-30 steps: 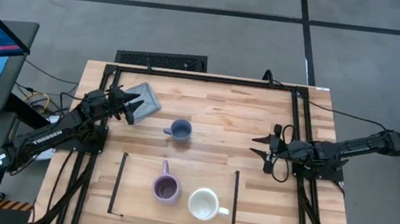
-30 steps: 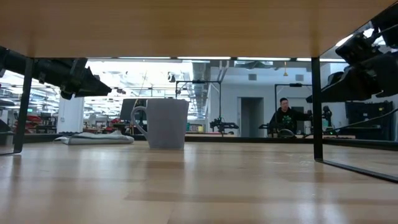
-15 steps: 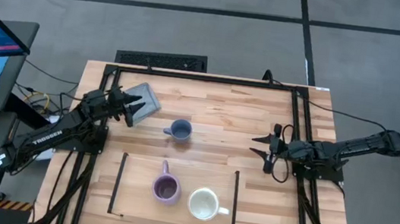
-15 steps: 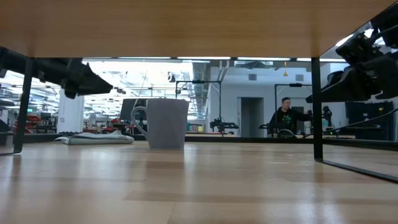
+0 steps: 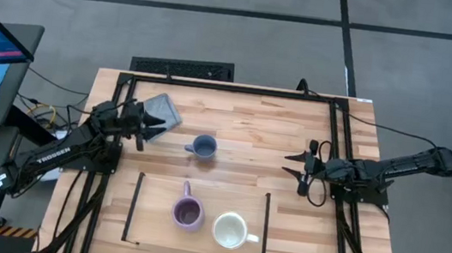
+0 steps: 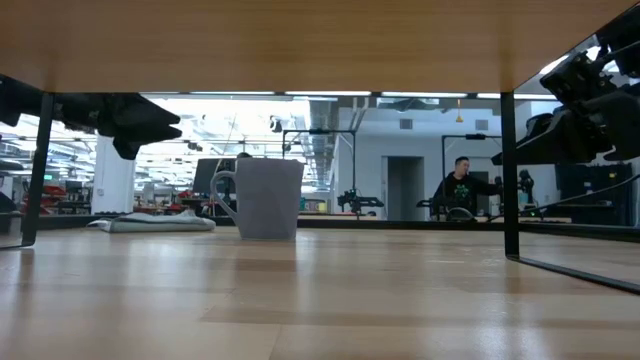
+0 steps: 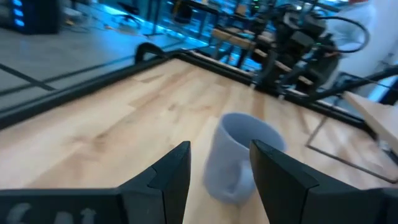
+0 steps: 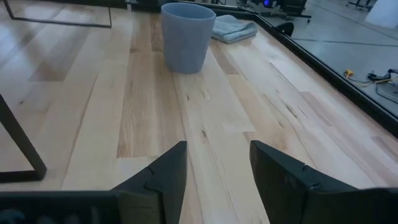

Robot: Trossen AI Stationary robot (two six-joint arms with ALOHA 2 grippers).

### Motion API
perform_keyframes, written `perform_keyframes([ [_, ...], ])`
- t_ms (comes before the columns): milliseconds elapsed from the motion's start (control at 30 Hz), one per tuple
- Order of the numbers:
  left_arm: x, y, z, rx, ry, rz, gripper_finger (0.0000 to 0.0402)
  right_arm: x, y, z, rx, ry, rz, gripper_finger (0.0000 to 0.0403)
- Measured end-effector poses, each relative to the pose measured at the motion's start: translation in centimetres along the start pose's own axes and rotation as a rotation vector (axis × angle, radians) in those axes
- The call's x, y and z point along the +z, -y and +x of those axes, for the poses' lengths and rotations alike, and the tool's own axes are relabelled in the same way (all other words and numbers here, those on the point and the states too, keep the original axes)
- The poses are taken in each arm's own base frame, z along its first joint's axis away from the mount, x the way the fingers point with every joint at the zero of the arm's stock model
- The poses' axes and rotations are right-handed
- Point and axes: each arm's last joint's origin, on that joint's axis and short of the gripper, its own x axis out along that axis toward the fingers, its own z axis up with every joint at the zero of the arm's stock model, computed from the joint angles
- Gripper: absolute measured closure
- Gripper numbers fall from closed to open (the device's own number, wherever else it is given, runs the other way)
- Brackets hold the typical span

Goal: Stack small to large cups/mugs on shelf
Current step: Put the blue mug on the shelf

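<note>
Since a second ago only the left gripper point(image 5: 142, 123) has moved, its wrist rolling a little while it hangs over the table's 10 o'clock corner; mugs, shelf and right arm sit as they did. Going left to right in the high view: that left gripper is off the wood, just clear of the grey pad point(image 5: 162, 111) at its 1 o'clock, its fingers partly apart with nothing between them, and its wrist view looks straight at the blue mug point(image 7: 239, 157) in the gap. The blue mug point(image 5: 203, 146) stands upright on the tabletop at about 12 o'clock from the shelf point(image 5: 195, 237), handle turned toward the left arm. On the shelf board the purple mug point(image 5: 187, 212) sits with its handle at 12 o'clock, and the white mug point(image 5: 230, 230) is just beside it at its 4 o'clock, handle toward 3 o'clock. Farthest right, the right gripper point(image 5: 300, 167) waits near the 3 o'clock edge, fingers about half open and empty. The likely trouble is the handle: it faces the incoming fingers, so a partly open jaw could strike it and spin or tip the mug rather than straddle the wall
</note>
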Motion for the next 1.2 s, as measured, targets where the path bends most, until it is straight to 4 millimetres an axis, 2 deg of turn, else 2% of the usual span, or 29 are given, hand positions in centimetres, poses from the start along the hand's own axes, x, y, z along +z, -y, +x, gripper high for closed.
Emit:
perform_keyframes([
  [567, 0.5, 0.0, 0.1, 0.015, -0.015, 0.062, 0.0250, 0.1, 0.2, 0.0, -0.038, 0.005, 0.008, 0.0207],
  [833, 1.0, 0.0, 1.6, -0.006, -0.153, 0.073, 0.0277, -0.1, 1.2, 0.3, -0.126, -0.014, 0.035, 0.0207],
  [1200, 1.6, -0.7, 3.4, 0.062, -0.257, 0.090, 0.0280, -0.2, 1.9, 0.4, -0.173, -0.030, 0.038, 0.0207],
])
